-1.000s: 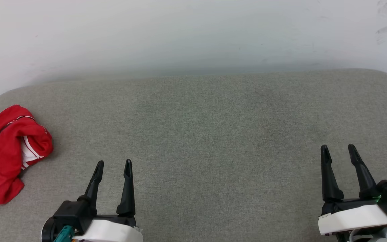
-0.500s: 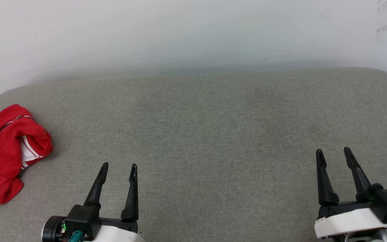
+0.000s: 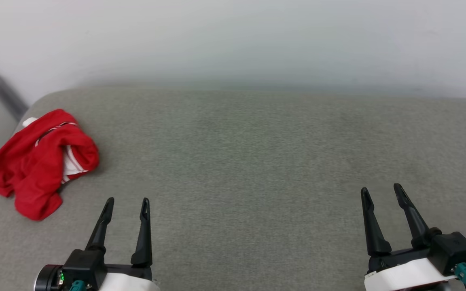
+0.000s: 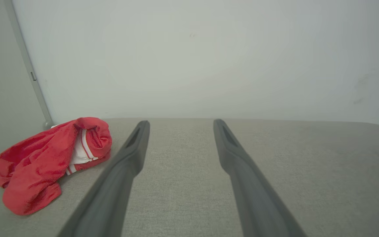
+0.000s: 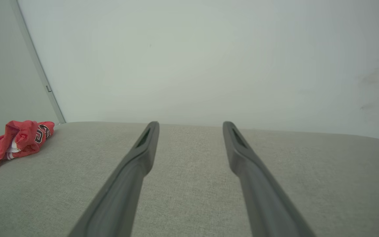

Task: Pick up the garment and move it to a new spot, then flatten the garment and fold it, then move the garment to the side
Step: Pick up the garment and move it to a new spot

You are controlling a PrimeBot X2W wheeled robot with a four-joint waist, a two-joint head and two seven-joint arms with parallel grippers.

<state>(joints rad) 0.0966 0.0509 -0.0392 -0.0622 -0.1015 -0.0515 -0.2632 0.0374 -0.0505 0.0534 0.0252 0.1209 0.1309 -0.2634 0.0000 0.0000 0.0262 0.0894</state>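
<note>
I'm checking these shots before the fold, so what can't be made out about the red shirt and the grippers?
- Garment: bunched in the head view; its own folds hide the front print.
- Right wrist view: dark lettering on one fold, too small to read; the left edge crops the garment.
- Left gripper and right gripper: bases cropped by the head view's bottom edge.

Garment (image 5: 12,144): black, white-outlined characters on a crumpled fold at its upper right, right wrist view; too small and folded to read. No legible text, label or number elsewhere.
</note>
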